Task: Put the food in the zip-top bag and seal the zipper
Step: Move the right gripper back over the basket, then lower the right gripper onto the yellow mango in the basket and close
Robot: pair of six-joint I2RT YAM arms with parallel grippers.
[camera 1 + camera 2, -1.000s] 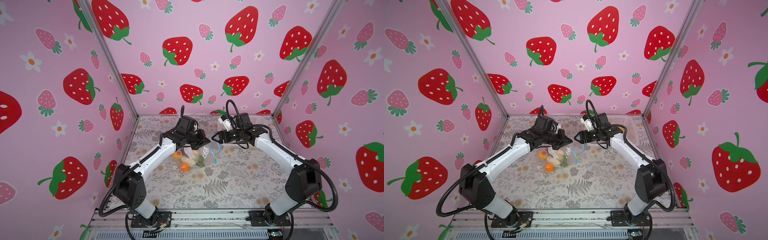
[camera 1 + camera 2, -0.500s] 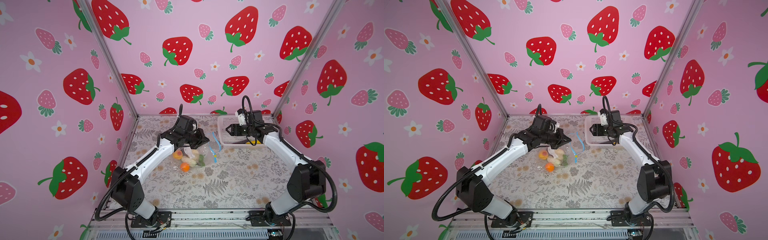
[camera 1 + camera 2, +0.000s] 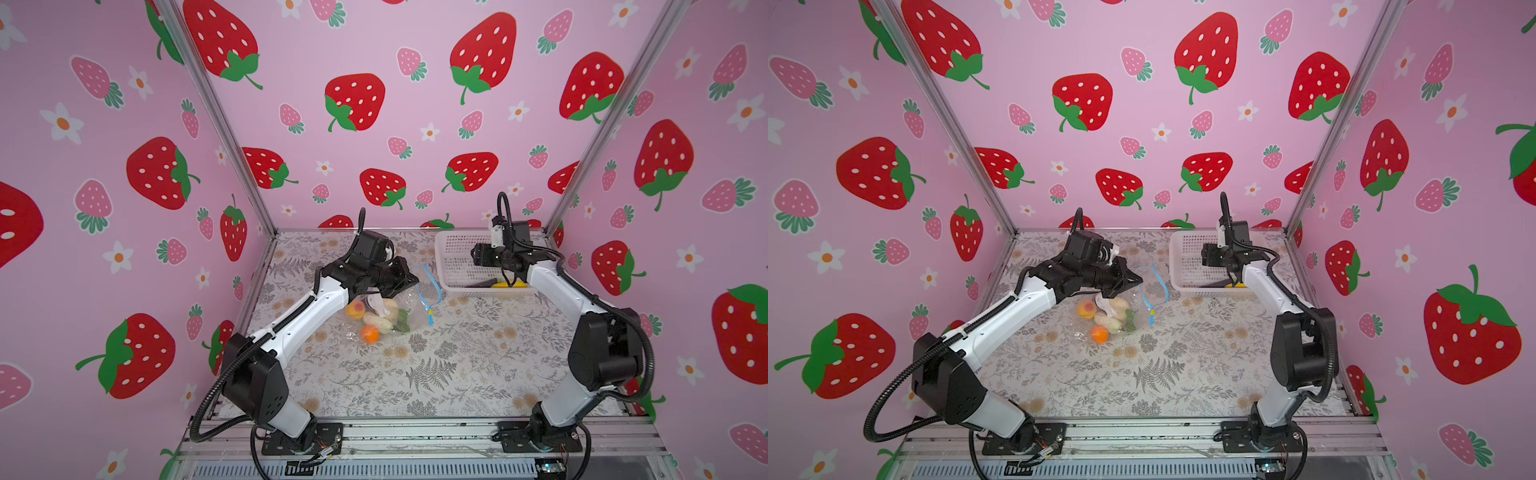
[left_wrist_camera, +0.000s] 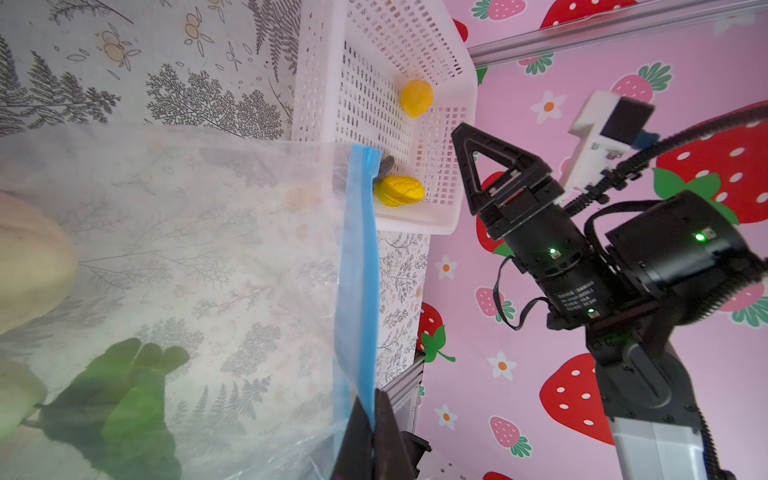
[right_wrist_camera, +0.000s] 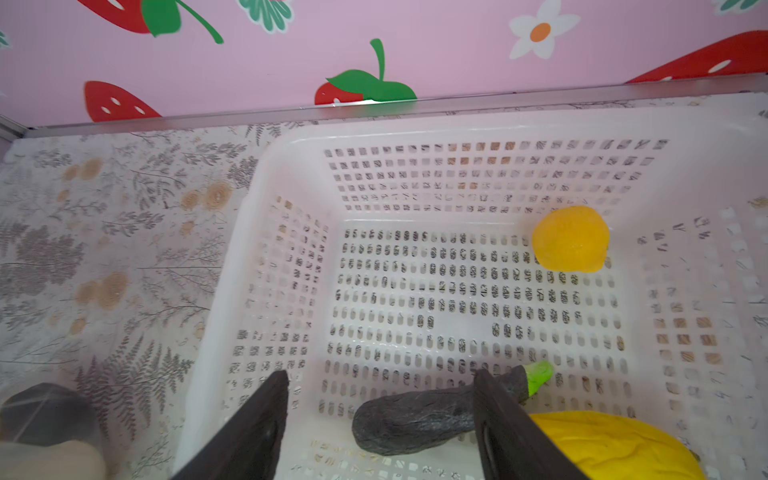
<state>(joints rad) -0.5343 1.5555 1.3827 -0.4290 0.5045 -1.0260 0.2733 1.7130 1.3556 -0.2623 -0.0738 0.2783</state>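
Now fetching food: pinching the light-blue zipper strip (image 4: 359,270) of the clear crinkly zip-top bag (image 4: 208,249) in the clenched left gripper (image 4: 371,419), hovering the spread right gripper (image 5: 380,374) over the white mesh basket (image 5: 257,232), dark green-stemmed toy vegetable (image 5: 415,419) between its fingers (image 5: 257,428); next, lower and clamp.

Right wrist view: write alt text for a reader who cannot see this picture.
The right gripper, jaws open, hangs over a dark toy vegetable with a green stem lying in a white mesh basket. A lemon and another yellow toy also lie in the basket, which stands on a floral tabletop.
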